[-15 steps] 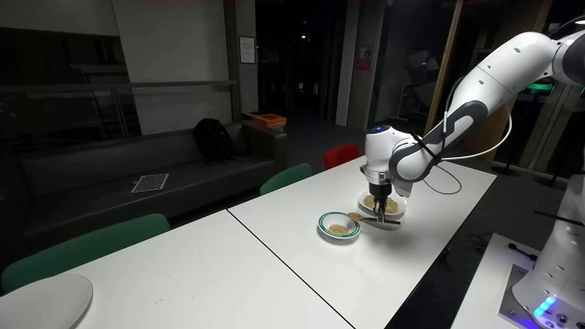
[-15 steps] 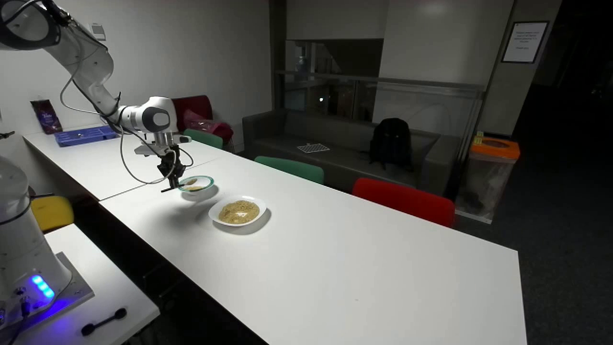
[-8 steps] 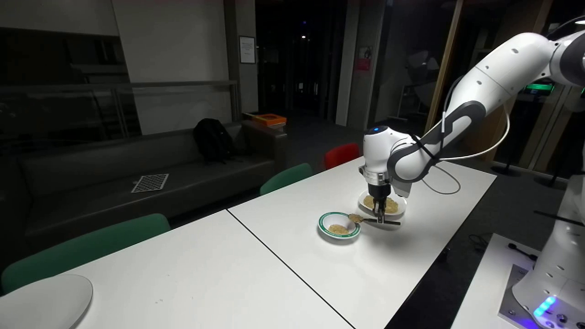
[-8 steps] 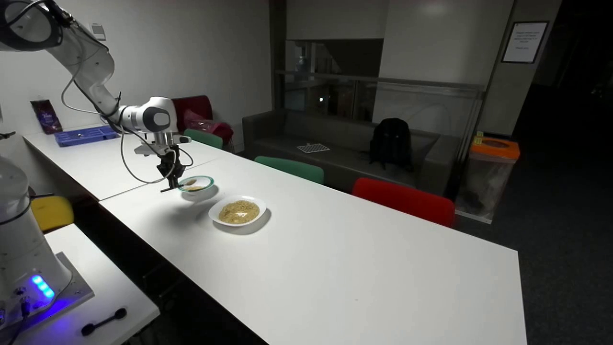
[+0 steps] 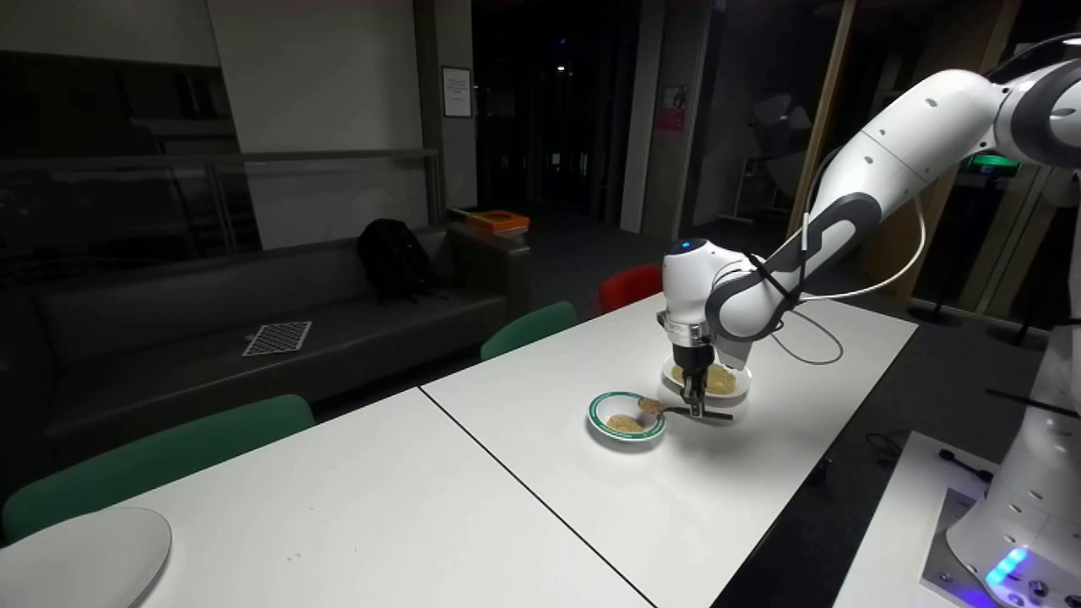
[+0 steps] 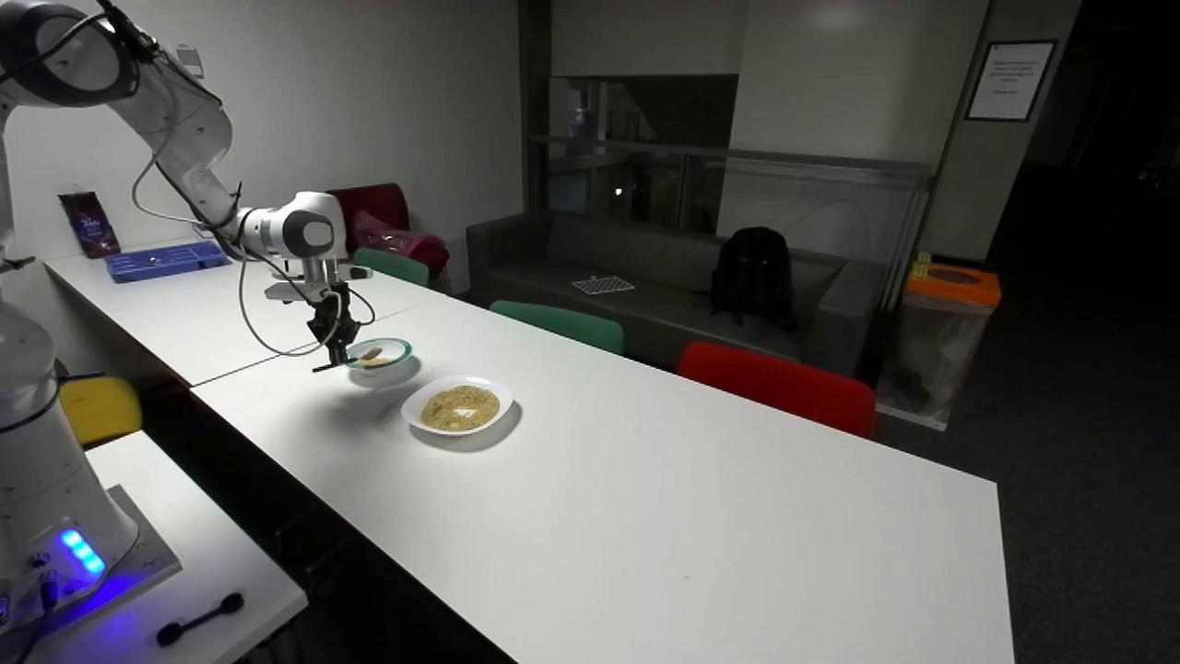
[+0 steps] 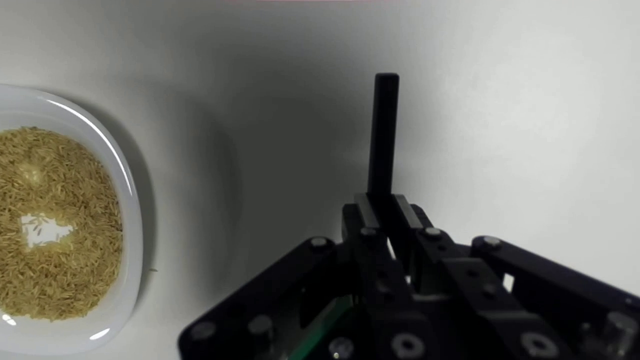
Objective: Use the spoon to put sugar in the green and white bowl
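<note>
Gripper [image 7: 386,207] pinches black spoon [image 5: 676,410] tight nr its middle. In both ext. views spoon's far end, w/ a heap of tan grains [image 5: 650,406], is over one side of green & white bowl [image 5: 595,414], which has some too. White dish [image 7: 132,225] w/ more sits nearby.

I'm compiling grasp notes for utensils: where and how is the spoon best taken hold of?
Probably take the spoon around mid-handle, coming from above and closing across its sides, as the hand does. The handle is slim, straight and roughly level, which suits that squeeze and leaves the loaded head free over the green-rimmed bowl.
</note>
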`<action>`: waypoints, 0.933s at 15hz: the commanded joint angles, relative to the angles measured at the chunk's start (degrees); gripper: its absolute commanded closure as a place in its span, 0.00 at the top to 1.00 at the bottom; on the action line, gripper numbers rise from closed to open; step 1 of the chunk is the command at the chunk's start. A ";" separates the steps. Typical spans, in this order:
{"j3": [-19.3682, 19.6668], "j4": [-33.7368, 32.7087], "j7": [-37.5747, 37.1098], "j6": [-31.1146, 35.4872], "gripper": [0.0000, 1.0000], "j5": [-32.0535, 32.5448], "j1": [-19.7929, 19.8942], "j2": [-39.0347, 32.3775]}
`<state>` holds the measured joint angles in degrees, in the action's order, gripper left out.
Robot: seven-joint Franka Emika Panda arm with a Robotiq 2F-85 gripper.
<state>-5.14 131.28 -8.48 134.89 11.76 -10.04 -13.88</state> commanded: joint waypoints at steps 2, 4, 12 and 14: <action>-0.07 -3.10 -3.49 -2.09 0.03 0.90 -1.55 -1.83; -0.04 -3.99 -4.36 -2.18 0.03 1.01 -2.21 -2.49; -0.32 -6.56 -4.34 -2.54 0.03 -0.74 -3.00 -4.24; -0.81 -6.90 -3.52 -2.56 0.03 -3.13 -2.49 -4.56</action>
<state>-5.17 126.39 -11.73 134.85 11.10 -12.93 -17.78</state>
